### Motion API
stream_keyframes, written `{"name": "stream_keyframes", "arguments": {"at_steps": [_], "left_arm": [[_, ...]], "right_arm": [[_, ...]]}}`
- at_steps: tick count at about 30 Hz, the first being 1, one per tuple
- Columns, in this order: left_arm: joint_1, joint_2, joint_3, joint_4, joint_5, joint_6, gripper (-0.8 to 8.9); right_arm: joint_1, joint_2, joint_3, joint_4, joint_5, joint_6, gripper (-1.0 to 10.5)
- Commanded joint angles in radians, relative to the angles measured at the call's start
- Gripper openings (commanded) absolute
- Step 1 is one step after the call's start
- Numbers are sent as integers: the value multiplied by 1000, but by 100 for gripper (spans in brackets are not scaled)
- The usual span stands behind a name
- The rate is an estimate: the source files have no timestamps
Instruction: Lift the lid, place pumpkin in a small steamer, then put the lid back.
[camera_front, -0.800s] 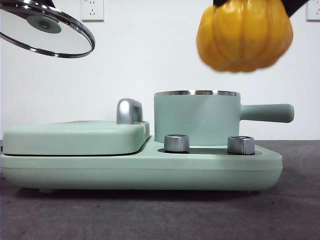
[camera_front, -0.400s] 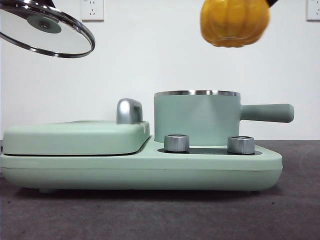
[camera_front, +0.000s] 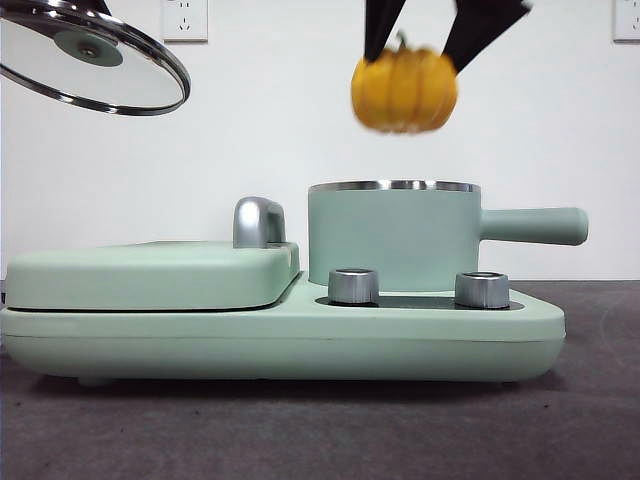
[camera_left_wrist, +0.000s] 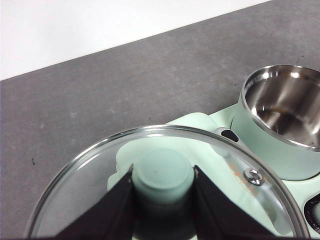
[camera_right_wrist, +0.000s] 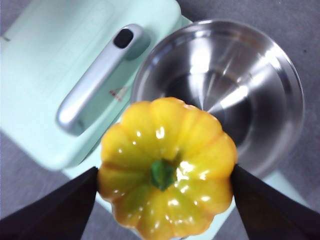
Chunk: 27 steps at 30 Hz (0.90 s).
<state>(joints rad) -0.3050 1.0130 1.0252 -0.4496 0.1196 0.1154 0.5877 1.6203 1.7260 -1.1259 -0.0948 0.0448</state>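
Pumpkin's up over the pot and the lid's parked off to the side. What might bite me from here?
1. The pumpkin, pinched by the right claw, hangs toward the small steamer's near rim, not centred; released here it may clip the rim and bounce out.
2. The left claw holds the tilted lid only by its knob; it might slip or swing.

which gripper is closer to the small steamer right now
Right. The right gripper holds the pumpkin just above the small steamer; the left gripper holds the lid up off to the side.
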Motion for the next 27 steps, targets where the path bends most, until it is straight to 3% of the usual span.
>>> {"name": "stream_keyframes", "arguments": {"at_steps": [1,13,27], "left_arm": [[-2,-5,18,32,2,6,14],[-2,-5,18,32,2,5,14],[-2,-5,18,48,2,5,14]], "right_arm": [[-3,61,28,41,10,-29,359],[-28,217,28,217,29,-54,359],[-58,312,28,237,43,-64,359]]}}
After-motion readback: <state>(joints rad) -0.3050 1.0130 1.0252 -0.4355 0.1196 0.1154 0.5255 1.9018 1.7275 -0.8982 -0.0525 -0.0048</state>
